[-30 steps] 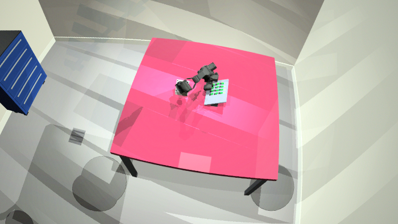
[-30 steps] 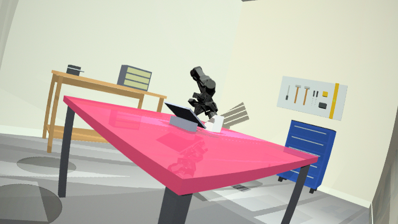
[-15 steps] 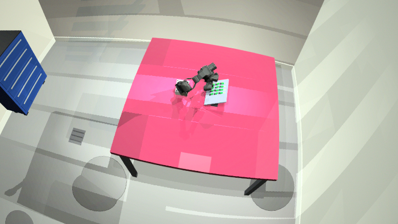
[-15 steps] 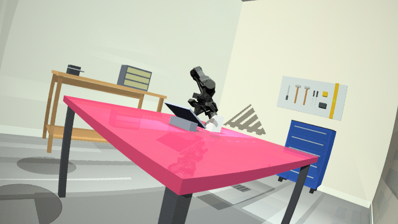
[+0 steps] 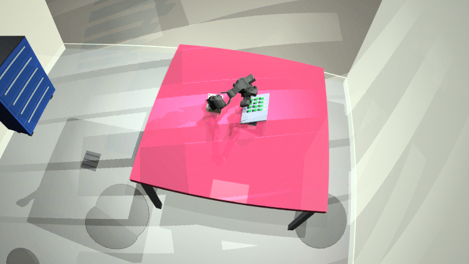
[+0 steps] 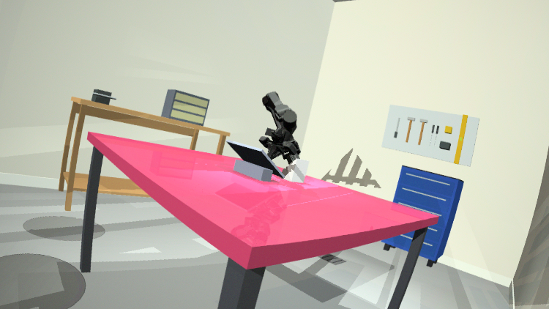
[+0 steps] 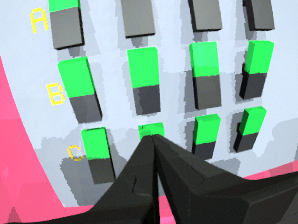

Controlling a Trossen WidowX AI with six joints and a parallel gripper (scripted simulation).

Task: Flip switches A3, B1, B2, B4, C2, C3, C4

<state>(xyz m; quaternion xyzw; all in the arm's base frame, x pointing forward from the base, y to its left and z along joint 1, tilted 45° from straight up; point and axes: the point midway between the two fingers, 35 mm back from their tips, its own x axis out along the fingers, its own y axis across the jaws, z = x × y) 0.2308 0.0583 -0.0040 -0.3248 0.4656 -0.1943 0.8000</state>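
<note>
The switch panel [image 5: 257,117] [image 6: 251,154] [image 7: 107,47] is tilted, with green-and-dark rockers in rows A to C. My gripper [image 7: 152,141] is shut and empty; its tips are over C2 [image 7: 151,129] in the wrist view and hide its near half. Contact cannot be told. B1 [image 7: 80,90], B2 [image 7: 144,82], B4 [image 7: 256,70], C3 [image 7: 205,136] and C4 [image 7: 250,129] show darker near halves. B3 [image 7: 206,75] and C1 [image 7: 98,155] show lighter grey near halves. A3 [image 7: 205,15] shows a grey near half with a dark front edge; its far end is out of view.
The panel's grey support block [image 6: 251,170] stands on the pink table [image 5: 229,164] [image 6: 173,192]. The arm's base plate is left of the panel in the top view. A1 [image 7: 67,27], A2 [image 7: 138,19] and A4 [image 7: 260,14] are partly cut off in the wrist view.
</note>
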